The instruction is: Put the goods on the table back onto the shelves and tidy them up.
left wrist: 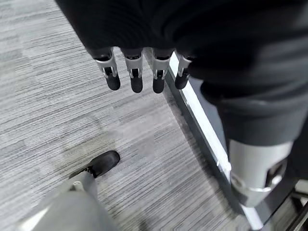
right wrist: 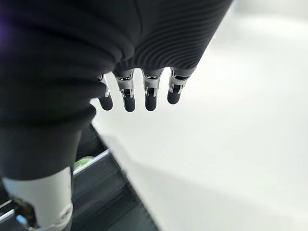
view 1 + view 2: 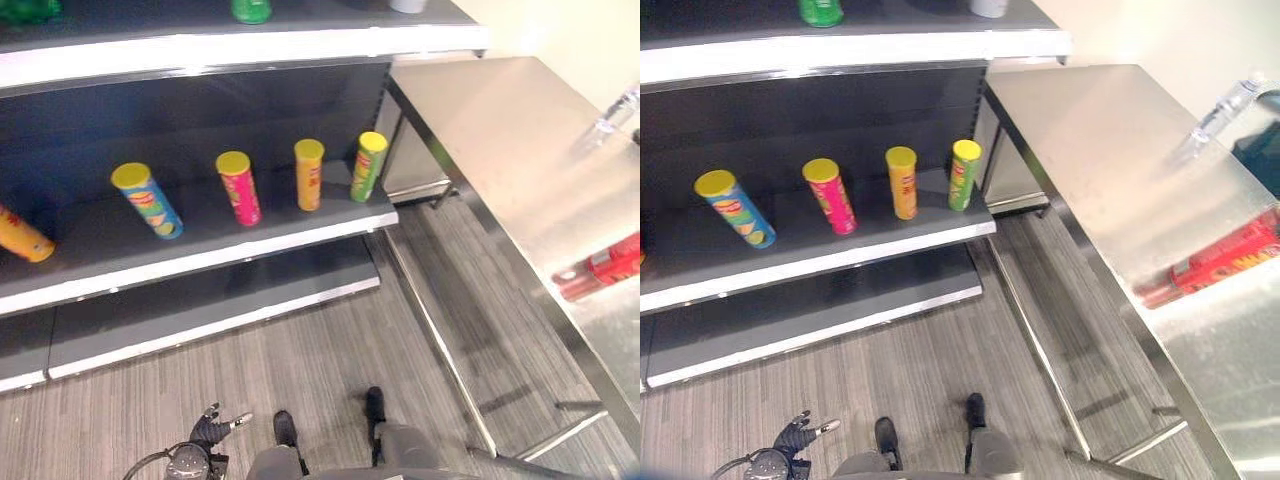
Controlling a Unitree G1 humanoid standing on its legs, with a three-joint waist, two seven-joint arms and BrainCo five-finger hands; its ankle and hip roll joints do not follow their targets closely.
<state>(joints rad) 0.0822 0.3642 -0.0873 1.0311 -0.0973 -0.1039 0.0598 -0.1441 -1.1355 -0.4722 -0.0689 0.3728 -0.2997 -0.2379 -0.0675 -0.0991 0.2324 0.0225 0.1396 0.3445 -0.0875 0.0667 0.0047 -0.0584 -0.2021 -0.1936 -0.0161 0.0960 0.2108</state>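
Red, and standing upright, the can (image 3: 1215, 262) waits on the steel table (image 3: 1110, 140) at the right, near its front edge, with a clear bottle (image 3: 1225, 105) farther back. Both probably still need shelving. On the middle shelf (image 3: 200, 255) four cans (image 3: 308, 174) stand in a spaced row, and an orange one (image 3: 22, 236) at the far left stands too. The left hand (image 1: 139, 72) hangs over the floor with relaxed fingers, holding nothing; the right hand (image 2: 139, 89) is empty too, but raised and pointing upward.
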